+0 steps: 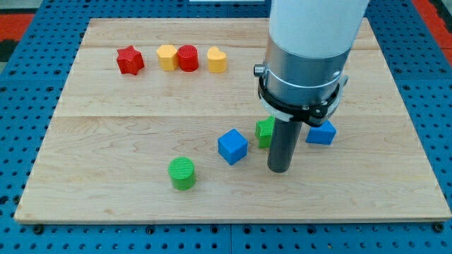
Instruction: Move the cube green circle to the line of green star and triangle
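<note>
A green round block [183, 173] stands low on the wooden board [106, 141], left of centre. A blue cube [232, 146] sits to its upper right. A green block [265, 131], its shape partly hidden by the rod, sits right of that cube. Another blue block [321, 132] lies further right, partly behind the arm; its shape is unclear. My tip [280, 170] rests on the board just below the green block, right of the blue cube and well right of the green round block.
Near the view's top left stand a red star [130, 60], a yellow block [167, 56], a red round block [187, 58] and a yellow heart-like block [217, 60] in a row. The arm's white and grey body [307, 49] covers the upper right.
</note>
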{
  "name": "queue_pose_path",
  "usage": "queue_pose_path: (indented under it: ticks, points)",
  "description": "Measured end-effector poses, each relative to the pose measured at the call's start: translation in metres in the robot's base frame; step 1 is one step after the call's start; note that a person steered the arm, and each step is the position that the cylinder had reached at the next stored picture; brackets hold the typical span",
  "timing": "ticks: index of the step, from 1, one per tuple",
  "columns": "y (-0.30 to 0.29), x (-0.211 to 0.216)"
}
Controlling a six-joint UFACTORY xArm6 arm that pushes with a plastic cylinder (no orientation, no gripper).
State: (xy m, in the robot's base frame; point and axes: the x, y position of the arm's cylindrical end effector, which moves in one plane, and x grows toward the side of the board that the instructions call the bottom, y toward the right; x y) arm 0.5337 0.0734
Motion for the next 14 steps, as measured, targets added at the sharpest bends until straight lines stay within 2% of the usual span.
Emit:
queue_pose_path:
  ticks: [1, 2, 3, 4, 6, 7, 8, 9, 10, 11, 12, 13, 14]
  points:
    - [-0.011, -0.002]
    - [-0.008, 0.021]
    - [-0.047, 0.015]
    - [-0.075, -0.013]
    - [-0.081, -0.018]
    - [-0.061, 0.045]
    - [-0.113, 0.045]
    - [-0.159, 0.028]
    - [-0.164, -0.024]
    - [-0.122, 0.003]
    - [-0.121, 0.030]
    - [-0.179, 0.025]
    - [-0.169, -0.001]
